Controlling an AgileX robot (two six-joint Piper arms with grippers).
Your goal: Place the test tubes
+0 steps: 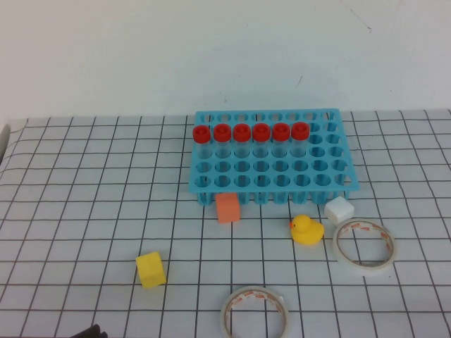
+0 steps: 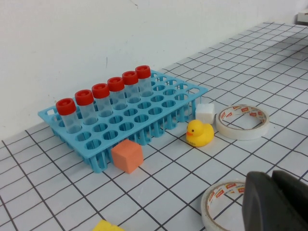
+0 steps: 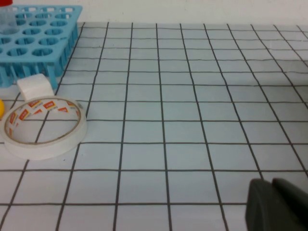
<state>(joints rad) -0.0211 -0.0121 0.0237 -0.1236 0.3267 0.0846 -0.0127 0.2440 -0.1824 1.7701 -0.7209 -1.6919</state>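
Already the six red-capped test tubes (image 1: 261, 141) stand upright, side by side in one row of the blue rack (image 1: 282, 196), second row from the back, their long axes vertical. No loose tube shows anywhere on the desk (image 1: 70, 211). The rack sits toward the far side, a little right of centre, well apart from both arms. The left end effector (image 2: 273, 192) hangs low at the near edge, closed on nothing, facing the rack over a tape roll (image 2: 224, 187). The right end effector (image 3: 272, 195), also closed and empty, has the rack ahead and toward the desk's middle. Neither arm looks clearly nearer. Any tube would have to go straight up or down.
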